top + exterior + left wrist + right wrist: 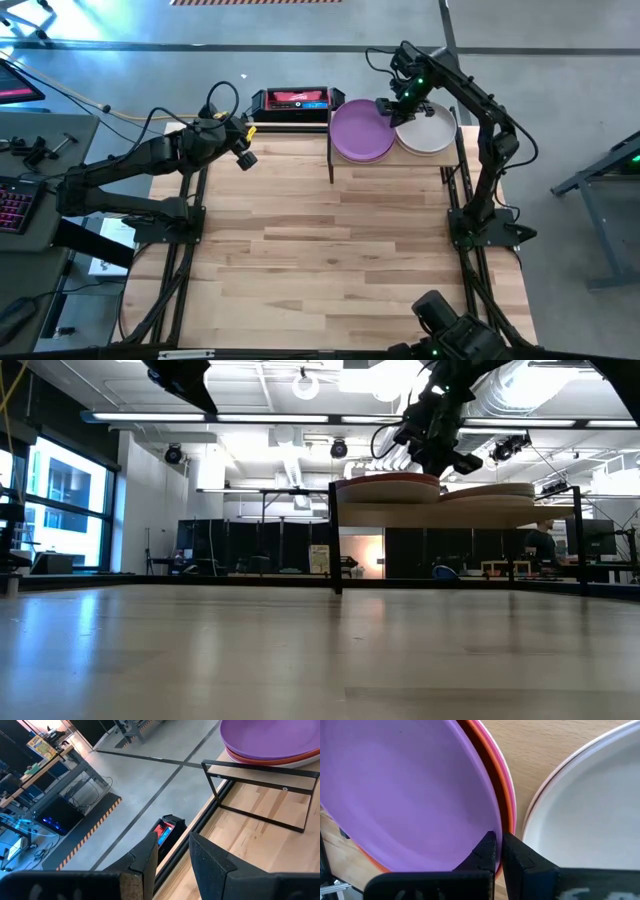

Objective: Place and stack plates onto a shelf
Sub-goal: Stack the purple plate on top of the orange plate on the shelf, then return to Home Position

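— On the wooden tabletop [330, 250], what does the shelf [390, 165] hold?
— Two stacks: purple plate [360, 130] topmost on one, off-white plate [428, 130] beside.
— The grippers?
— Right gripper [392, 108] closed on the purple plate's rim. Left gripper [243, 140] slightly open, empty.

shelf [340, 185] on table [320, 270] far edge | holds 2 stacks: purple-top stack [360, 130] + off-white-top stack [428, 130]

high: overhead, whole table | low: tabletop level | wrists: close, perhaps angled | shared: shelf [395, 150]
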